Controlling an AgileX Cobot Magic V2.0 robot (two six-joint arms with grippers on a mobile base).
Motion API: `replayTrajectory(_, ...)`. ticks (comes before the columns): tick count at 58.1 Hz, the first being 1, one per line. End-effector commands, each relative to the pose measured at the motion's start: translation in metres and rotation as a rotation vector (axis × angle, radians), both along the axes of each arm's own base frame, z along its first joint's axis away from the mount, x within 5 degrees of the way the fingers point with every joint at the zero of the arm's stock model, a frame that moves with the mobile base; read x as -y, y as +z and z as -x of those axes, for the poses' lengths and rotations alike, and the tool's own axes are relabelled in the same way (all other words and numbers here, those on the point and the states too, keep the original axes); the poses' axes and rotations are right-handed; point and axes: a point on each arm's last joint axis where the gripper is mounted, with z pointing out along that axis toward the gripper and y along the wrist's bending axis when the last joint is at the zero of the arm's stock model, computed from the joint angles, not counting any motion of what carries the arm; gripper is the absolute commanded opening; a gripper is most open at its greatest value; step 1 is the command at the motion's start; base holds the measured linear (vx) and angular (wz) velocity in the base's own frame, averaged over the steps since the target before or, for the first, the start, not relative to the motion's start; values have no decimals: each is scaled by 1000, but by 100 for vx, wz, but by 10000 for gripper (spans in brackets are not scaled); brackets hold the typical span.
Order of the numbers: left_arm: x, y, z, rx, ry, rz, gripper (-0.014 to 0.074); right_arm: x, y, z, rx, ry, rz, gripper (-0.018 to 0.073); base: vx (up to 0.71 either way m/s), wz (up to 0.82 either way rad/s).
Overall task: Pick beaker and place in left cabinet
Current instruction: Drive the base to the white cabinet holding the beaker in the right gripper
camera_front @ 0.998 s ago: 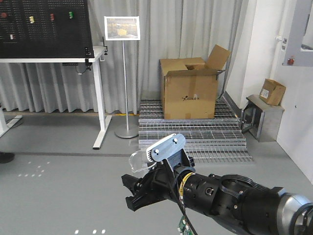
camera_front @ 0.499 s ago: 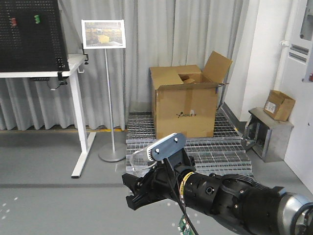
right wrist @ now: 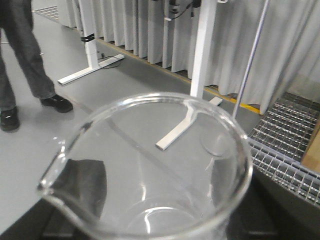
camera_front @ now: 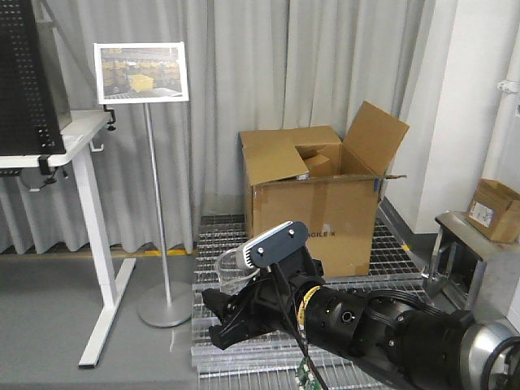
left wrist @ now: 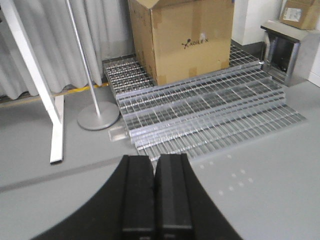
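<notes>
The beaker (right wrist: 155, 200), a clear glass cylinder with a pouring lip, fills the lower part of the right wrist view. My right gripper (right wrist: 160, 215) is shut on it, and its dark fingers (right wrist: 82, 185) show through the glass on both sides. In the front view the right gripper (camera_front: 231, 305) holds the beaker (camera_front: 230, 266) above the floor at lower centre. My left gripper (left wrist: 153, 195) is shut and empty, with its jaws pressed together over the grey floor. The left cabinet is out of view.
An open cardboard box (camera_front: 313, 203) stands on steel floor gratings (camera_front: 211, 325). A sign stand (camera_front: 150, 203) and a white desk leg (camera_front: 97, 268) are at the left. A small box sits on a metal stand (camera_front: 463, 252) at the right. A person's legs (right wrist: 25, 55) show at the left.
The whole scene has spread outward and grown larger in the front view: desk and sign stand moved left, the box looks nearer. The right arm and beaker stay put in the frame.
</notes>
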Motion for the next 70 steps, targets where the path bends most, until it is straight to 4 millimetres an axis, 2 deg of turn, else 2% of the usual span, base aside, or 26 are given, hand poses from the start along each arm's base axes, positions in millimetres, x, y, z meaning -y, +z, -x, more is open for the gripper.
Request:
replayTrajectory(1,0,14,-1,106,5,34,-6,1,36,2,99,25,-98,226,58,-4)
replayTrajectory(32,0,14,-1,106,5,34,-6,1,36,2,99,25,-98,226,46,-26)
replayTrajectory(70,0,14,-1,105,5,34,-6,1,36,2,99,25,-98,226,27,-64)
